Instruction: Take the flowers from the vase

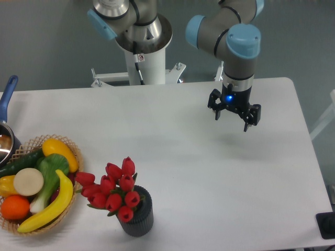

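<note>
Bunch of red tulip buds with green leaves (111, 192) sits in the small dark ribbed cylindrical vase (137, 216), near edge of the white table (183, 157), left of centre. Woven wicker basket of fruit and vegetables (39, 184) just left of it. Two-finger gripper (232, 118) hangs over far right, well apart from the bunch, fingers spread, holding nothing.

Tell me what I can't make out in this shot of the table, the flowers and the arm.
All in the one camera view:
- Stems of the flowers: hidden inside the vase.
- Pan at left: cut off by the frame edge, contents unclear.
- Wicker basket: its inside is covered by fruit and vegetables.
- Dark object at bottom right: cut off by the edge, unidentifiable.
- Gripper: finger pads too small to see.
</note>
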Motion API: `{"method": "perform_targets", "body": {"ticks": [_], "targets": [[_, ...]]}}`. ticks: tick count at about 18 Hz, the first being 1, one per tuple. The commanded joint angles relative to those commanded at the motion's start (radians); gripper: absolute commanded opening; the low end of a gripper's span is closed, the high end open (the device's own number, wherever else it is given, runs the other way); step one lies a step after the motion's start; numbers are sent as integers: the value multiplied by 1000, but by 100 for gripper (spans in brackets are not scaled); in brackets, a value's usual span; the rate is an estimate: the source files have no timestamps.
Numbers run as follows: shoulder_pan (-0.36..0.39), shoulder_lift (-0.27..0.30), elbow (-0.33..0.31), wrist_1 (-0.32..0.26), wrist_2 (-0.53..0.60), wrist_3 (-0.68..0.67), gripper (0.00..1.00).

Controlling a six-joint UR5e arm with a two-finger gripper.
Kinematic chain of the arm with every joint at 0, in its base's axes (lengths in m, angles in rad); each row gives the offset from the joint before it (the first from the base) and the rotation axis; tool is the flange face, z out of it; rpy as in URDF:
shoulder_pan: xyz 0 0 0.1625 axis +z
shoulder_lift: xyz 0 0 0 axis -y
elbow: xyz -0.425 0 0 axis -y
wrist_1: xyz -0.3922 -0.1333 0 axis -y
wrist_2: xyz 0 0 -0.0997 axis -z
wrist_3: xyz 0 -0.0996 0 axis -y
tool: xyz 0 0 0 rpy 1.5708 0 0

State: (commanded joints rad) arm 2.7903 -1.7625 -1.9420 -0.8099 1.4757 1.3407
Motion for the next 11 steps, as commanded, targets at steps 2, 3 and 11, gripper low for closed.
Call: {"method": "perform_targets", "body": {"ticks": [2, 3, 11], "targets": [[0, 0, 0, 0, 0, 0, 100], [0, 0, 0, 0, 0, 0, 100], [-12, -5, 37, 58, -160, -153, 100]]}}
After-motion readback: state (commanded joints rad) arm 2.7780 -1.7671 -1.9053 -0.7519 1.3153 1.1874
